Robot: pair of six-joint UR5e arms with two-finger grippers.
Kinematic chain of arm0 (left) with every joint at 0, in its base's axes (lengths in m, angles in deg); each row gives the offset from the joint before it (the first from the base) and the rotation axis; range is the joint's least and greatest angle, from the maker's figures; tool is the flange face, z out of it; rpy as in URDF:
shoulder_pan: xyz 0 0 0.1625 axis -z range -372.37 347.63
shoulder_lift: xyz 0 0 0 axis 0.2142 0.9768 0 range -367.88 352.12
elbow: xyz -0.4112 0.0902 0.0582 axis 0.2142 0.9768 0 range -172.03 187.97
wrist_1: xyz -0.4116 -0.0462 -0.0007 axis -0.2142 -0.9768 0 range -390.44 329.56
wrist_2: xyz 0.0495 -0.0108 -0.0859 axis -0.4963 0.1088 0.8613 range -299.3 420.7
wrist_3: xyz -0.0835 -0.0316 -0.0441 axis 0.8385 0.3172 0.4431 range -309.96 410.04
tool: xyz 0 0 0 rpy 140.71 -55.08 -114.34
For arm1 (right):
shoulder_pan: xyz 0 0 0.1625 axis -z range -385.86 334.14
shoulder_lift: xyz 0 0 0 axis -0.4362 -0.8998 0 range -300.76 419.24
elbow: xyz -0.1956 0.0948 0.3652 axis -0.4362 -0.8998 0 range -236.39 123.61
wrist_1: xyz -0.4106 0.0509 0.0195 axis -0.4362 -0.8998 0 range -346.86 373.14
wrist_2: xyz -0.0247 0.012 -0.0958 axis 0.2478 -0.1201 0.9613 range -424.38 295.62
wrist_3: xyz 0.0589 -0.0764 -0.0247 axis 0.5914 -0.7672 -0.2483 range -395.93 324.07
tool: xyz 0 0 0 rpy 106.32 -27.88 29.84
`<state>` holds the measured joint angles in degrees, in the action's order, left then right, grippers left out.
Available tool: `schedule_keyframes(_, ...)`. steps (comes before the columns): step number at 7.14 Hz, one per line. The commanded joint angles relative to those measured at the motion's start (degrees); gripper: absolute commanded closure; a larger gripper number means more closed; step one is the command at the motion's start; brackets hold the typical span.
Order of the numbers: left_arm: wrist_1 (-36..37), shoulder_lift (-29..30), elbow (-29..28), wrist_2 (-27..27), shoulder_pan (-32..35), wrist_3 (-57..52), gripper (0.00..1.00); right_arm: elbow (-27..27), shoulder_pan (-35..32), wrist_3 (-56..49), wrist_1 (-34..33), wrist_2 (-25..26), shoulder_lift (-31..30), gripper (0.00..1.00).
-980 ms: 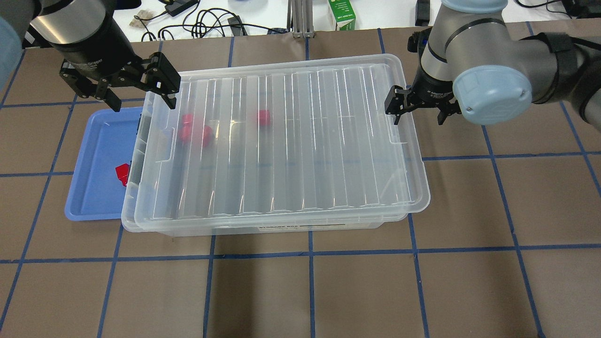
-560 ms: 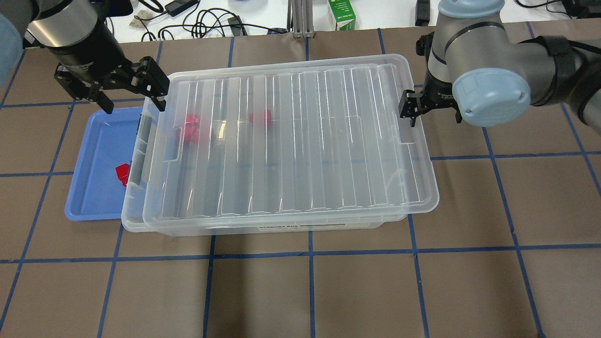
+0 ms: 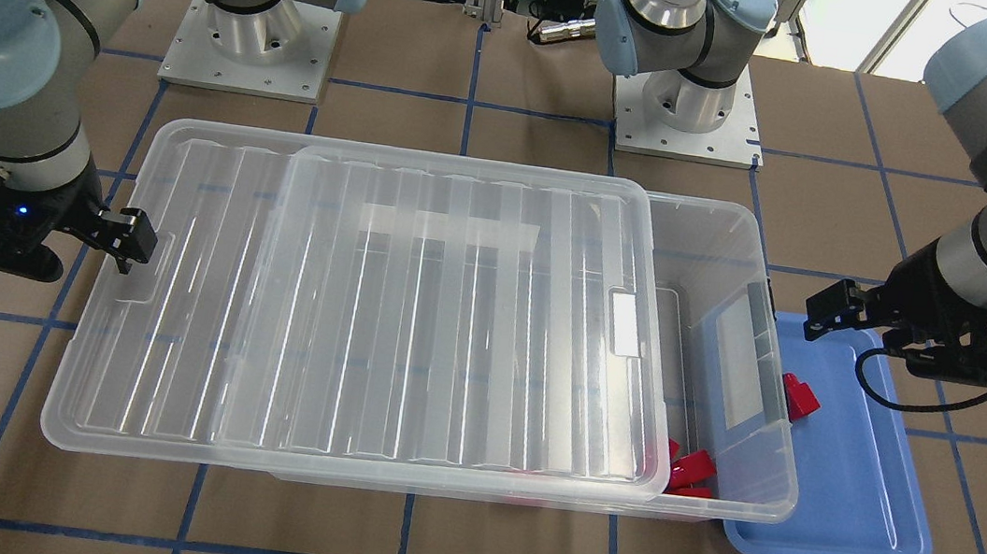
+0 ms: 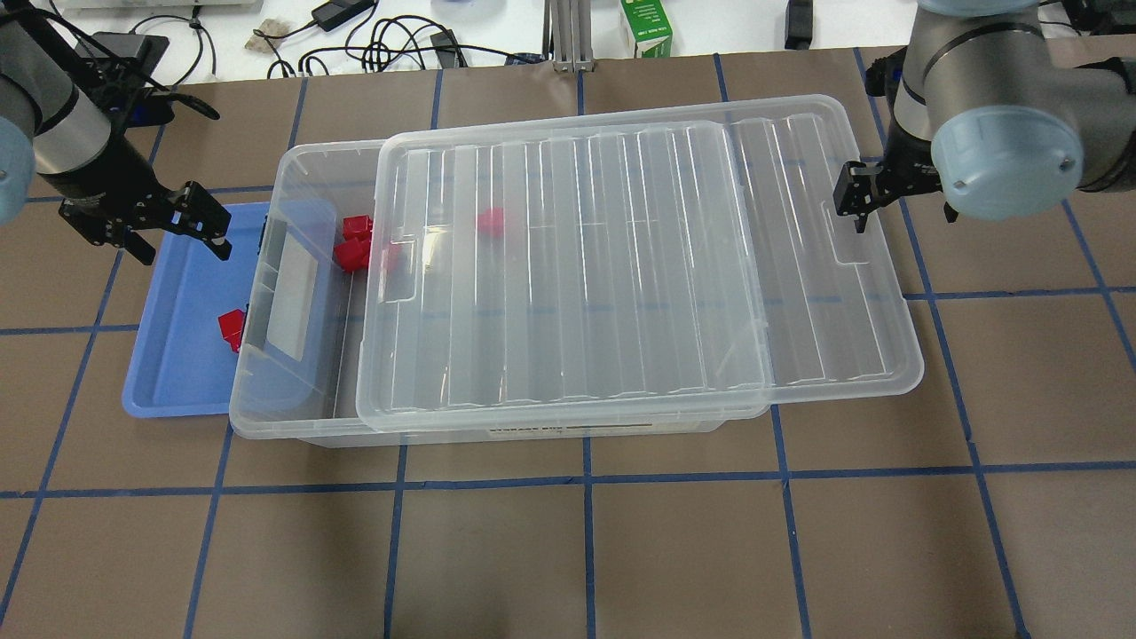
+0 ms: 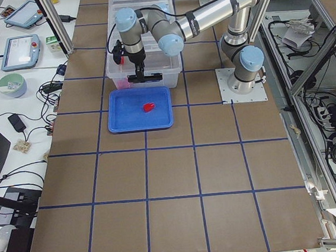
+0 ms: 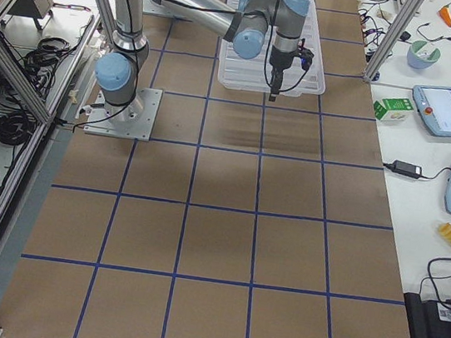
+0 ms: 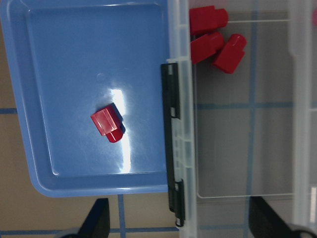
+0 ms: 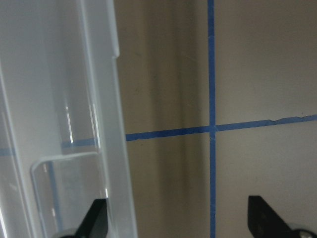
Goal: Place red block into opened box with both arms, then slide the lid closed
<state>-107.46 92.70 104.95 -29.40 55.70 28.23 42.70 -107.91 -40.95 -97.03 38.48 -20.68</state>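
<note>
Flat brown table (image 4: 568, 550) marked with crossing blue tape lines. Resting right on it, seen from overhead: big see-through plastic box (image 4: 266, 424) near the middle, with shallow blue plastic tray (image 4: 177, 373) just beside at 9 o'clock.

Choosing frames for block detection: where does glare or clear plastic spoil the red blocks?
Left wrist view: a white glare streak on the blue tray runs beside the red block, itself sharp. Overhead view: the ribbed lid smears and pales the covered block.
</note>
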Motion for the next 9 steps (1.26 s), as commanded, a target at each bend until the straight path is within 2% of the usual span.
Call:
schedule_keyframes(1,4.25,3.29,1.55,0.10,-3.71,-1.47,0.00,-0.04,4.25,-3.84,0.13,-0.03,-0.06,0.00)
schedule_keyframes(2,5.47,4.44,2.60,2.10,-4.87,-1.04,0.02,-0.04,5.66,-4.99,0.39,-0.12,-0.06,0.00)
schedule_keyframes(4,14.33,6.90,7.51,3.88,-5.40,-0.42,0.02,-0.04,7.16,-6.23,0.83,-0.21,-0.59,0.00)
schedule_keyframes(8,15.06,10.68,9.20,3.70,-5.93,8.09,0.02,-0.91,6.82,-5.62,1.36,-1.69,-1.12,0.00)
schedule_keyframes(9,17.41,11.82,9.20,3.61,-5.93,9.32,0.02,-1.96,6.47,-4.49,3.80,-7.88,-2.34,0.00)
